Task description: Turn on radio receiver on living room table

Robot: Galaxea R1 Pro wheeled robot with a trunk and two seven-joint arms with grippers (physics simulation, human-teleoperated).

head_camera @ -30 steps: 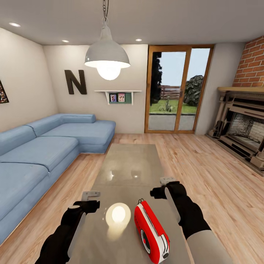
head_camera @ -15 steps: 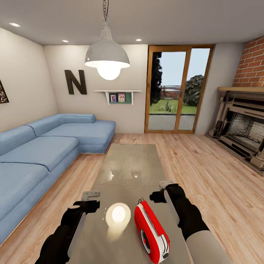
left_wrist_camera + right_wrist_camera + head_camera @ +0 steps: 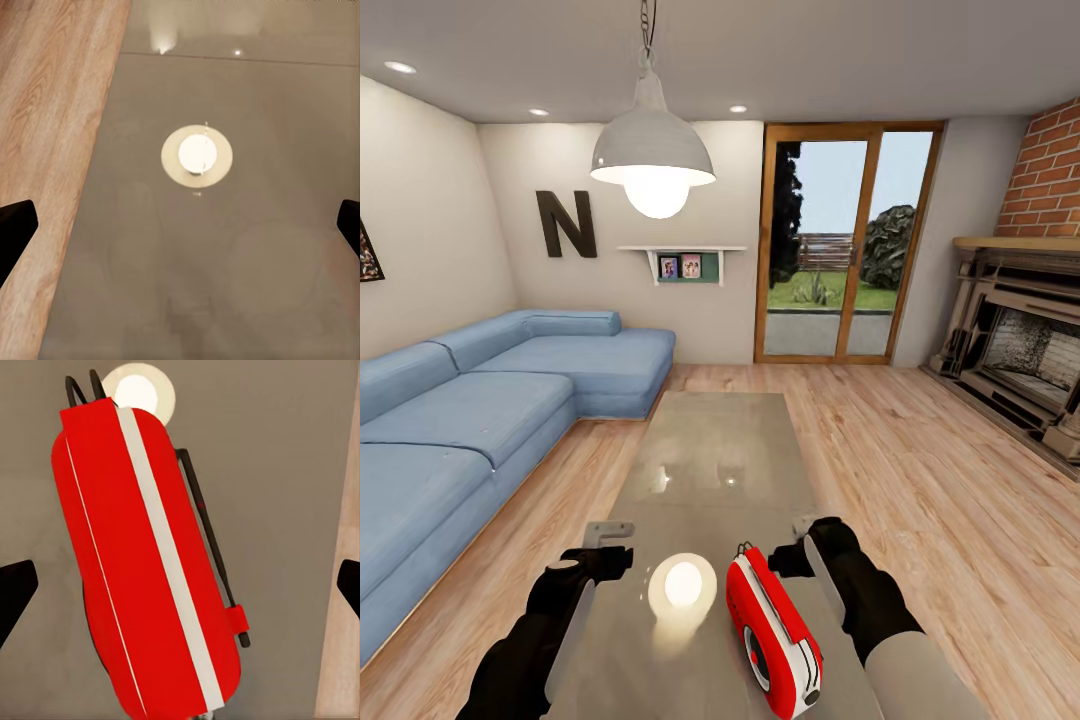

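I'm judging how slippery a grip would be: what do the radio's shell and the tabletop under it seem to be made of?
The radio receiver looks like smooth moulded plastic: even red colour, a white stripe, soft sheen, with a thin dark wire handle. The table looks like polished glass or lacquer, since its grey top mirrors the pendant lamp; which one is unclear in a render.

Ahead of me a wood floor [image 3: 920, 470] runs to a glass patio door [image 3: 847, 245]. A blue corner sofa [image 3: 480, 410] stands left, brick fireplace [image 3: 1030, 330] right, white pendant lamp [image 3: 652, 150] overhead, lit.
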